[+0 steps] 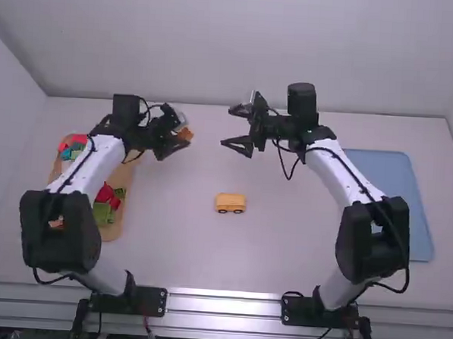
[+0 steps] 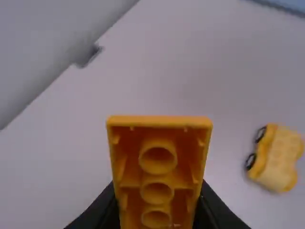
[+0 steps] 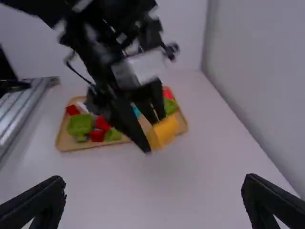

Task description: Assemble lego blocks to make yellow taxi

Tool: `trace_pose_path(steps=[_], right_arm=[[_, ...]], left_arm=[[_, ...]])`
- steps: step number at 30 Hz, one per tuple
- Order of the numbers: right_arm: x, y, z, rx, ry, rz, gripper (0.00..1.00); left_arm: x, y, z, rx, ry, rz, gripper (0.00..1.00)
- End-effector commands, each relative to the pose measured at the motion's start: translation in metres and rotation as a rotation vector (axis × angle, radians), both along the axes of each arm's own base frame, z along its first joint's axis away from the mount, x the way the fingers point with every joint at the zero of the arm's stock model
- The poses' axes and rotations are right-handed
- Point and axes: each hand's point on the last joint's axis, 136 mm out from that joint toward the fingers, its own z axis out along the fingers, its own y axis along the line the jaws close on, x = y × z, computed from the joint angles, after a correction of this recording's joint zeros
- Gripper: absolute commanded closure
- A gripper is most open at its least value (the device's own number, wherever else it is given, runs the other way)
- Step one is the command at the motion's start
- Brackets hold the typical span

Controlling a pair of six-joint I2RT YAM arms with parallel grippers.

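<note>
My left gripper (image 1: 176,140) is at the back left, shut on a yellow-orange block (image 1: 185,134). In the left wrist view the left gripper (image 2: 157,214) has the block (image 2: 157,181) between its fingers, its hollow underside with round tubes facing the camera. The right gripper (image 1: 242,128) is right of it over the back of the table. The right wrist view has the right gripper (image 3: 155,200) wide open with nothing between its fingers. A yellow car body with black wheels (image 1: 230,203) stands mid-table, nearer the camera than both grippers; the left wrist view has this car body (image 2: 276,157) too.
A wooden tray (image 1: 113,228) with red, green and teal blocks lies at the left, partly under the left arm. A blue tray (image 1: 397,178) lies at the right, behind and beside the right arm. A wall borders the table's far edge.
</note>
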Motion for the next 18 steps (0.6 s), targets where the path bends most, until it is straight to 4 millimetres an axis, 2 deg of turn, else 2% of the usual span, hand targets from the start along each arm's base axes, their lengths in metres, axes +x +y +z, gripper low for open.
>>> trace_pose_path(steps=[1, 5, 10, 13, 18], right_arm=[[-0.015, 0.004, 0.013, 0.065, -0.027, 0.122, 0.01], [-0.026, 0.005, 0.014, 0.116, -0.004, 0.211, 0.01], [-0.032, 0.006, 0.015, 0.129, 0.010, 0.241, 0.04], [-0.036, 0.014, 0.014, 0.123, 0.005, 0.250, 0.05], [-0.035, 0.019, 0.011, 0.104, 0.007, 0.235, 0.18]], left_arm=[[-0.021, -0.037, 0.014, -0.184, 0.028, -0.114, 0.98], [-0.034, -0.066, 0.024, -0.309, -0.029, -0.240, 0.98], [-0.038, -0.080, 0.035, -0.404, -0.057, -0.285, 0.98], [-0.034, -0.087, 0.044, -0.449, -0.065, -0.276, 0.98], [-0.050, -0.101, 0.059, -0.498, -0.137, -0.398, 0.98]])
